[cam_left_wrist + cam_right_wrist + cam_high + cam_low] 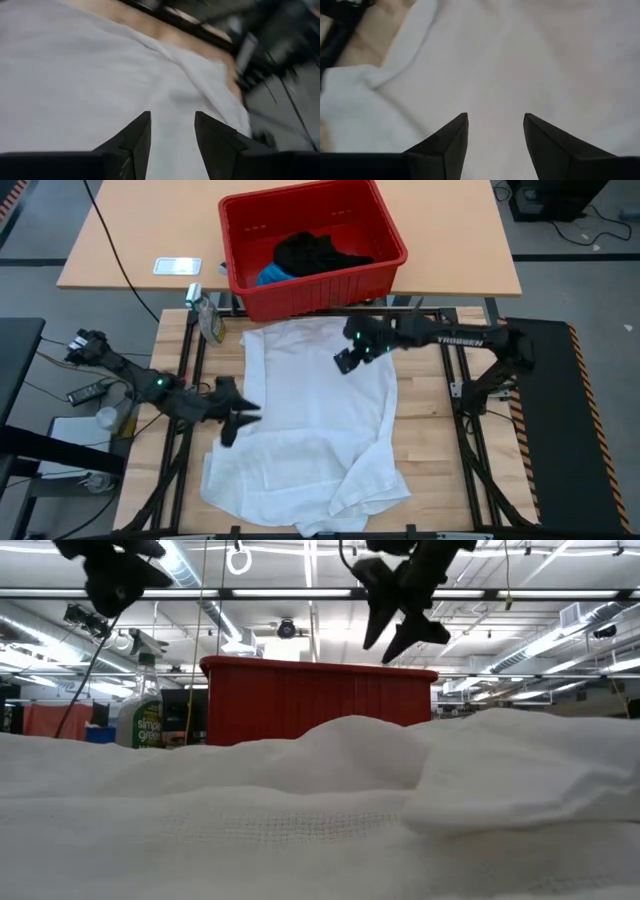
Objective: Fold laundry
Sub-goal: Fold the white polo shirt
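The white garment (315, 420) is lying spread across the middle of the table (430, 395), rumpled, with its near corner folded over on itself into a thick bunch by the table's front edge. In the low view it is filling the whole foreground as a soft white ridge (330, 800).

The left tool (238, 418) is hovering over the garment's left edge, its fingers (137, 142) standing apart with white cloth showing in the gap between them, gripping nothing. The right tool (345, 360) is hanging above the garment's upper right part, lifted clear of the cloth in the low view (395, 615), its fingers (452, 137) likewise parted and empty over plain white fabric.

Behind the garment, the red basket (385, 265) is sitting on a second, lighter table (460, 230), and inside it the black garment (315, 252) is lying heaped beside the bright blue one (272, 275), which is peeking out at the basket's near wall. A spray bottle (140, 715) is standing to the basket's left.
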